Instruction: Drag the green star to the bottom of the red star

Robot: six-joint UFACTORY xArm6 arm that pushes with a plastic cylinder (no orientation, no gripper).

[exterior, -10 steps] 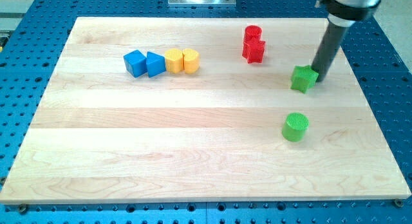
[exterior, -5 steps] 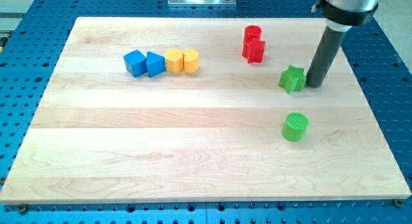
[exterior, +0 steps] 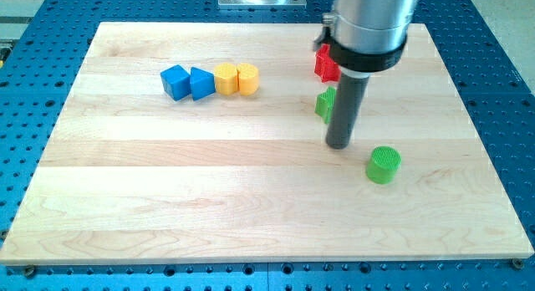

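Observation:
The green star lies just below the red star, and the rod hides its right part. The arm covers part of the red star and whatever sits above it. My tip rests on the board just below and to the right of the green star, left of the green cylinder.
A row of blocks sits at the upper left: a blue cube, a blue block, a yellow block and a yellow cylinder. The wooden board ends at blue perforated table on all sides.
The green star has slid left from the right side to just under the red star. The rod has swung left and down with it, now partly covering the red blocks.

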